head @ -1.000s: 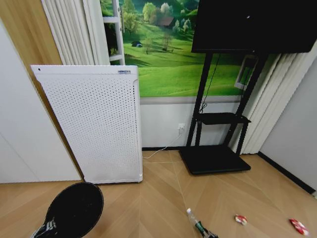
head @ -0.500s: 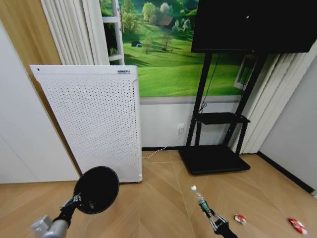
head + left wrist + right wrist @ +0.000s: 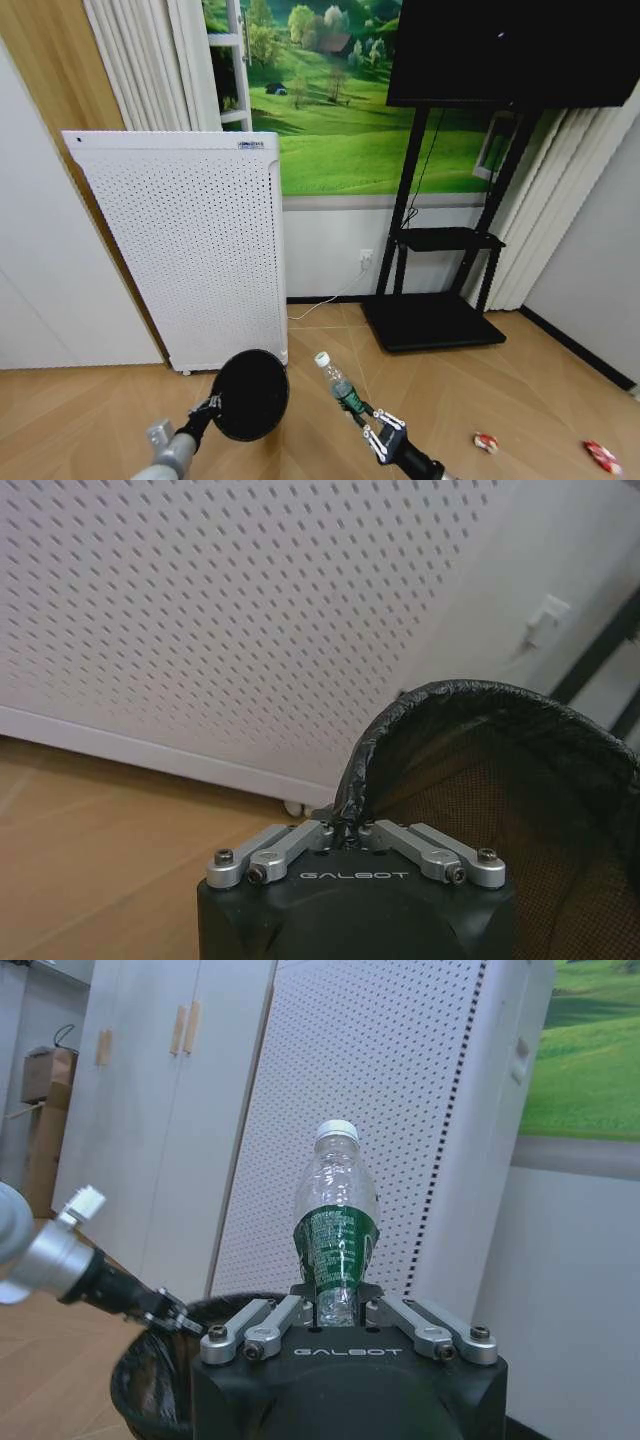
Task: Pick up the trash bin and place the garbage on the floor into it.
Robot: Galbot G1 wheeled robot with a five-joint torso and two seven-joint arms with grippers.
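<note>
- Black liner plastic is pinched between the closed jaws of the left gripper (image 3: pixel 355 832), which holds the trash bin (image 3: pixel 250 394) by its rim, lifted off the floor and tipped so its mouth faces outward.
- Clear plastic, green label: the bottle (image 3: pixel 335 1234) is clamped at its lower end by the right gripper (image 3: pixel 338 1312), white cap pointing away from the wrist.
- From the head camera the bottle (image 3: pixel 338 385) slants up and to the left, its cap close beside the bin's right edge, not touching it.
- From the right wrist camera the bin's mouth (image 3: pixel 160 1370) lies below the bottle, with the left gripper (image 3: pixel 178 1318) on its rim.
- Two red-and-white wrappers lie on the wooden floor (image 3: pixel 540 400) to the right, one nearer (image 3: pixel 486 442), one farther out (image 3: pixel 602 456), well apart from both grippers.
- Behind the bin stands the white perforated appliance (image 3: pixel 190 250); right of it is a black TV stand (image 3: pixel 435 320) against the wall.
</note>
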